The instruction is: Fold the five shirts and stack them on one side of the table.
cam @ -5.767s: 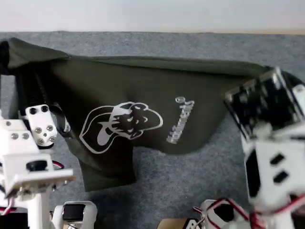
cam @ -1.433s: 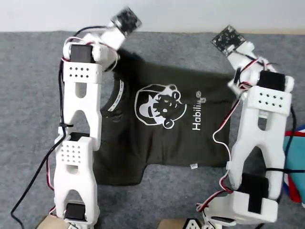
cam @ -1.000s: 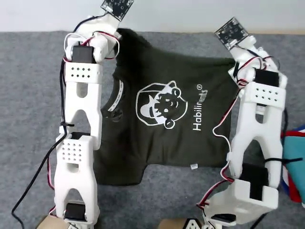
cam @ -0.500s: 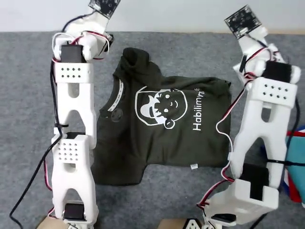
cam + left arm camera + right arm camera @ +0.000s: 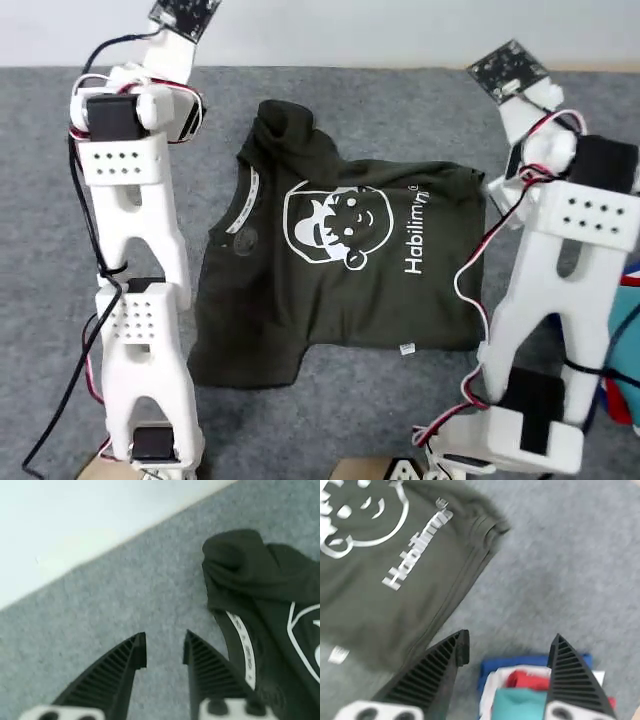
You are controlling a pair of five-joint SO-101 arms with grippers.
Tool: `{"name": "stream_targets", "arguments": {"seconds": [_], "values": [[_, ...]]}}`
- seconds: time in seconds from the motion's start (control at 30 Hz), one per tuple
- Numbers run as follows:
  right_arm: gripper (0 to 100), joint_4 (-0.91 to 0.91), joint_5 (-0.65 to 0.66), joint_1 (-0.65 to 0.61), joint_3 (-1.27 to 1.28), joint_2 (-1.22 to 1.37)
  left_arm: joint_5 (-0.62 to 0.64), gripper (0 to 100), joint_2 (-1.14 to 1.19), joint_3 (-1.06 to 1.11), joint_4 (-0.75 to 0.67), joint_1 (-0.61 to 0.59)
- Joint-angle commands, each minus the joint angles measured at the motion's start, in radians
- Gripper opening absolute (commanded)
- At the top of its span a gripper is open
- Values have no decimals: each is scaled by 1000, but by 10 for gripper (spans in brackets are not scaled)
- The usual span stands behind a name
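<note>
Dark green shirt point(image 5: 340, 250) lies print-up at the centre of the table point(image 5: 420, 110), one sleeve bunched. It is spread, and folding is not yet begun. Left gripper point(image 5: 164, 650) is narrowly parted and right gripper point(image 5: 510, 647) wide, both empty. The next move probably calls for smoothing the sleeve, then pinching one side edge; folded shirts point(image 5: 530, 685) wait beside the right arm.
</note>
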Motion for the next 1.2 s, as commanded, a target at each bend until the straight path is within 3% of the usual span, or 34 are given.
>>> {"name": "stream_targets", "arguments": {"seconds": [0.0,0.37,0.5,0.77,1.17], "values": [[259,64,-11,-8,-46,-84,12,107,-184,180,29,-15],[259,64,-11,-5,351,-453,3,107,-879,1305,26,-25],[259,62,-11,-1,540,-587,3,111,-1056,1584,25,-25],[259,33,-11,5,836,-796,0,113,-1089,1911,-11,-64],[259,-119,-3,243,1117,-1001,-40,137,-1089,2213,-256,-78]]}}
